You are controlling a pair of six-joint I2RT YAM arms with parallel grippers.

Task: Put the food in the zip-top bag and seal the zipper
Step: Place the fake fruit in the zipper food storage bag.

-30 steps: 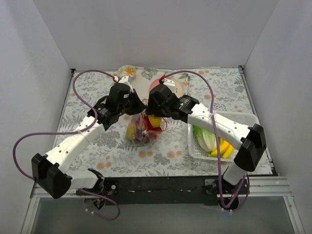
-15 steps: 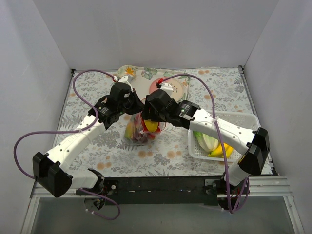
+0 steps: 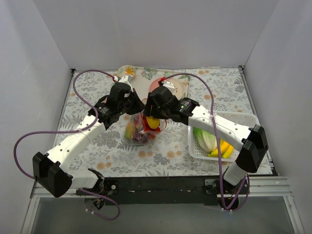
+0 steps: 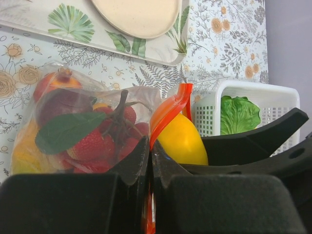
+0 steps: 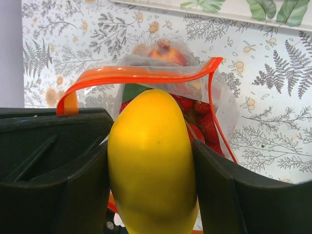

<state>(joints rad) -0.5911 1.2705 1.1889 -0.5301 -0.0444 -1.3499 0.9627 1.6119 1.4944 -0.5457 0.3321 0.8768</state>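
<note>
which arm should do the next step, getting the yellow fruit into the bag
Right. The right gripper holds the yellow fruit just at the open mouth of the bag; the left gripper is shut on the zipper, keeping the mouth open.

text: none readable | labels, brands: none readable | numbers, signs: none readable

Top external: high, behind the arm bases, facing down and forward, far enough back to take in the whole table (image 3: 97, 156), the side walls and the white basket (image 3: 243, 117). Left wrist: low and close, looking along the left gripper (image 4: 150, 146) at the zip-top bag (image 4: 73, 112), tray (image 4: 29, 19) beyond; right wrist: closer yet, looking past the right gripper (image 5: 150, 134) onto the bag's mouth. All three share the bag and the yellow fruit (image 5: 151, 161).
</note>
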